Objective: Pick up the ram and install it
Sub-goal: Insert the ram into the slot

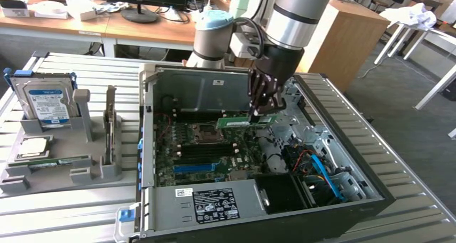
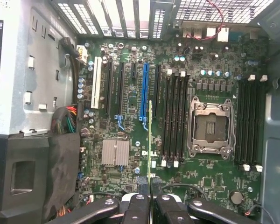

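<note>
you see the tool [image 1: 254, 115] clamped on the ram [image 1: 232, 122], which it holds edge-down above the motherboard [image 2: 210, 182], near the black memory slots [image 2: 175, 116] inside the open computer case [image 1: 206, 85].

Room light's bright and even here, soft shadows. My ribbed silver metal desk [image 1: 64, 216] washes out pale; the open black computer case [image 1: 374, 200] stays murky in its drive corner. Wrist view's dimmer: perforated metal vent grille [image 2: 219, 9] blown white, my dark claw [image 2: 150, 183] shadowed.
</note>
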Action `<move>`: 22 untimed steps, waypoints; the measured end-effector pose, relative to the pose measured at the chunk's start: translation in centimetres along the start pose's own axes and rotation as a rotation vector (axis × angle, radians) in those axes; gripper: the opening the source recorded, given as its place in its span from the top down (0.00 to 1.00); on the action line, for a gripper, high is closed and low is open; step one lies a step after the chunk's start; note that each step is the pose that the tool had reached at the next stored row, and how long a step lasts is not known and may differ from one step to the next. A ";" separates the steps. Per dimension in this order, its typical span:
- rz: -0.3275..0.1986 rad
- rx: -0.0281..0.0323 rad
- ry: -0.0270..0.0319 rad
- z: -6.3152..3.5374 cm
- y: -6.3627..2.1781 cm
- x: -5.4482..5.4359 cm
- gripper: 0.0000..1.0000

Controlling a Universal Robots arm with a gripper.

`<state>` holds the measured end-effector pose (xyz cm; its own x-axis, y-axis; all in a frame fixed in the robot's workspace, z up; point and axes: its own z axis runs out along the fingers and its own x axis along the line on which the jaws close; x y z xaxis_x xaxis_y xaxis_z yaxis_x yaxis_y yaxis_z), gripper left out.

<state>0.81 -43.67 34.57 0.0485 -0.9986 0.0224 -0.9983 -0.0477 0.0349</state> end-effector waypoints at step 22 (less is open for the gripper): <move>0.000 0.0000 0.0001 0.59 0.05 0.0 0.87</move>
<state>0.74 -43.67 33.98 0.0485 -0.9986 0.0224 -0.9983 -0.0477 0.0349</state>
